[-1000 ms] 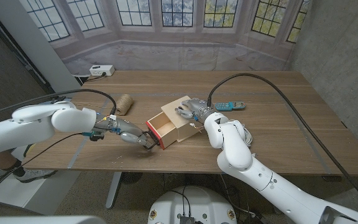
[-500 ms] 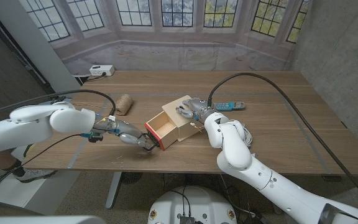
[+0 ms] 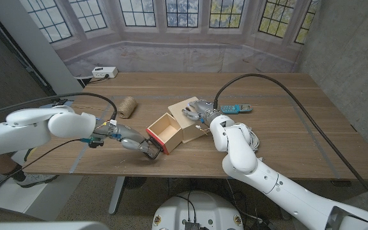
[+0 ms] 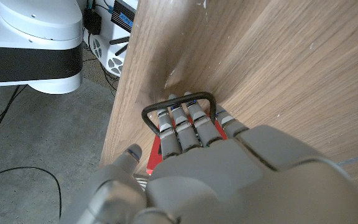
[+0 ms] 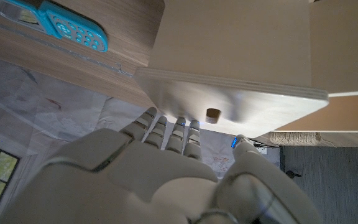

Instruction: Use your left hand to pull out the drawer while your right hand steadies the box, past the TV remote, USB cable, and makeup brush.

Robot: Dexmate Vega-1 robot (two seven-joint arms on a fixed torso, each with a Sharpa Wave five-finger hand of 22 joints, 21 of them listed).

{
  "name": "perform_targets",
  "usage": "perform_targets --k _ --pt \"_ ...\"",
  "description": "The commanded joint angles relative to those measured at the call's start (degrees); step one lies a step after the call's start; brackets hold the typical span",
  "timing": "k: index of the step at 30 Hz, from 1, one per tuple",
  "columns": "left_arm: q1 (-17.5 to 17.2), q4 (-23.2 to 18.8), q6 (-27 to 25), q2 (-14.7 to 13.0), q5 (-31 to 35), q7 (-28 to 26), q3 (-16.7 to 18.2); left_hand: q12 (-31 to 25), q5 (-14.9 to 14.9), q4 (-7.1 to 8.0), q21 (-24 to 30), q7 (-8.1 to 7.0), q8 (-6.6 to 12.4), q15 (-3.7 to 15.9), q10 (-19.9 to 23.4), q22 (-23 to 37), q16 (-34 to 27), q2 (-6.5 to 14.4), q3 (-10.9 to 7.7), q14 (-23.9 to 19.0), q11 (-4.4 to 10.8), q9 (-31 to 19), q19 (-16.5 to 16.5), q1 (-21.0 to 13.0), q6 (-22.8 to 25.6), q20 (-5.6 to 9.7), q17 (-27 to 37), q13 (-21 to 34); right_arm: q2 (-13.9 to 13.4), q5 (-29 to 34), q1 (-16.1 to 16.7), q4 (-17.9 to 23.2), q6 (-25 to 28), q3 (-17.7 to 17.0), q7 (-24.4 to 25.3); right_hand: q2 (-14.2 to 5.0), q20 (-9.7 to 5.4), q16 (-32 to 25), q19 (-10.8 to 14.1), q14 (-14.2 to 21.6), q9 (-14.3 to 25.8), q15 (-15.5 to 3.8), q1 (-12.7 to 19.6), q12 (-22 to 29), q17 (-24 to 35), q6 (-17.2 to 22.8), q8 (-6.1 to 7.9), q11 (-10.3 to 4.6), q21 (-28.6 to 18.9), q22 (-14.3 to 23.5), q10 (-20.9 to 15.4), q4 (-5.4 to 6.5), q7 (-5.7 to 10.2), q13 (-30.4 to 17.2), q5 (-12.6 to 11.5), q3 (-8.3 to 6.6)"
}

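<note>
Head view: left hand (image 3: 136, 143) hooks the drawer (image 3: 161, 133) handle mid-pull; right hand (image 3: 197, 111) steadies the box (image 3: 188, 121); next, likely pull straight on.

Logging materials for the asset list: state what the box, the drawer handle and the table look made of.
Box: pale unfinished plywood, probably; layered edge plies show in the right wrist view.
Drawer handle: thin dark bent wire, likely metal, held by the left hand.
Table: brown wood grain, matte; solid or veneer, cannot tell.
</note>
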State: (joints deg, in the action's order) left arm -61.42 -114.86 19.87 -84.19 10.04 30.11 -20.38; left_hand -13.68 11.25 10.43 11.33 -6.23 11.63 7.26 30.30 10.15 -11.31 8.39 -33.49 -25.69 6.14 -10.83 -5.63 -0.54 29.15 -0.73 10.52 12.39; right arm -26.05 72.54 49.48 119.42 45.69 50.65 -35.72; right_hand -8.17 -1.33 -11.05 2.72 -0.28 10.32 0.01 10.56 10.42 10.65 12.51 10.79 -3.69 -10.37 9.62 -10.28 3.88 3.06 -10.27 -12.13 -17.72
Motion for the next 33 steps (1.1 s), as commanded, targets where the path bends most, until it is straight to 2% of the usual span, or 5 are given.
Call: perform_targets --k 1,14,17,24,33 --pt "-1.46 -0.3 -0.09 -2.22 -0.93 -1.91 0.57 0.07 0.19 -0.19 0.26 0.09 -0.15 -0.04 0.26 0.07 0.06 0.32 0.2 -0.37 -0.14 -0.28 -0.55 -0.07 -0.13 -0.11 0.11 0.13 0.05 0.02 -0.92 -0.79 0.55 0.74 0.18 -0.3 -0.35 -0.39 0.04 0.48 0.1 -0.09 -0.38 0.44 0.14 0.58 0.37 0.25 -0.41 -0.01 -0.33 -0.02 0.1 -0.13 -0.29 -0.39" --pt "-1.76 0.37 0.82 -3.38 -1.92 -2.57 0.41 0.12 0.19 -0.21 0.26 0.02 -0.12 0.06 0.31 0.07 0.07 0.3 0.18 -0.36 -0.13 -0.28 -0.64 -0.09 -0.07 -0.17 0.1 0.16 0.64 1.45 -2.21 -3.1 1.59 1.86 0.47 -0.19 -0.4 -0.42 0.2 0.74 0.1 -0.07 -0.33 0.47 0.1 0.69 0.36 0.33 -0.48 -0.01 -0.54 -0.09 0.1 -0.14 -0.28 -0.6" --pt "-1.73 0.68 1.1 -3.45 -2.26 -2.44 0.27 0.13 0.19 -0.21 0.26 -0.05 -0.1 0.01 0.32 0.07 0.07 0.32 0.17 -0.39 -0.12 -0.28 -0.66 -0.1 -0.03 -0.2 0.1 0.17 0.7 -0.85 -2.08 -2.72 1.02 0.96 1.08 -0.18 -0.41 -0.46 0.24 0.86 0.11 -0.13 -0.33 0.49 0.1 0.77 0.38 0.41 -0.49 -0.02 -0.63 -0.1 0.06 -0.14 -0.28 -0.64" --pt "-2.34 0.88 1.39 -4.79 -3.02 -3.26 0.33 0.2 0.19 -0.21 0.25 0.09 -0.12 -0.04 0.24 0.07 0.09 0.32 0.15 -0.35 -0.06 -0.28 -0.66 -0.11 -0.07 -0.23 0.1 0.18 1.1 -1.03 -3.21 -3.4 1.45 1.62 1.72 -0.15 -0.45 -0.43 0.31 0.87 0.11 -0.19 -0.31 0.48 0.09 0.88 0.39 0.25 -0.51 -0.02 -0.69 -0.13 0.14 -0.14 -0.27 -0.74" --pt "-7.81 1.57 2.06 -4.79 -2.86 -3.38 5.84 0.18 0.19 -0.22 0.24 0.07 -0.06 0.01 0.38 0.07 0.09 0.3 0.14 -0.37 -0.09 -0.28 -0.69 -0.11 0.07 -0.11 0.1 0.19 1.35 -1.4 -4.37 -4.23 2.02 2.45 1.93 -0.07 -0.49 -0.41 0.41 0.95 0.11 -0.2 -0.29 0.46 0.07 0.91 0.37 0.31 -0.53 -0.02 -0.72 -0.18 0.1 -0.15 -0.25 -0.85"
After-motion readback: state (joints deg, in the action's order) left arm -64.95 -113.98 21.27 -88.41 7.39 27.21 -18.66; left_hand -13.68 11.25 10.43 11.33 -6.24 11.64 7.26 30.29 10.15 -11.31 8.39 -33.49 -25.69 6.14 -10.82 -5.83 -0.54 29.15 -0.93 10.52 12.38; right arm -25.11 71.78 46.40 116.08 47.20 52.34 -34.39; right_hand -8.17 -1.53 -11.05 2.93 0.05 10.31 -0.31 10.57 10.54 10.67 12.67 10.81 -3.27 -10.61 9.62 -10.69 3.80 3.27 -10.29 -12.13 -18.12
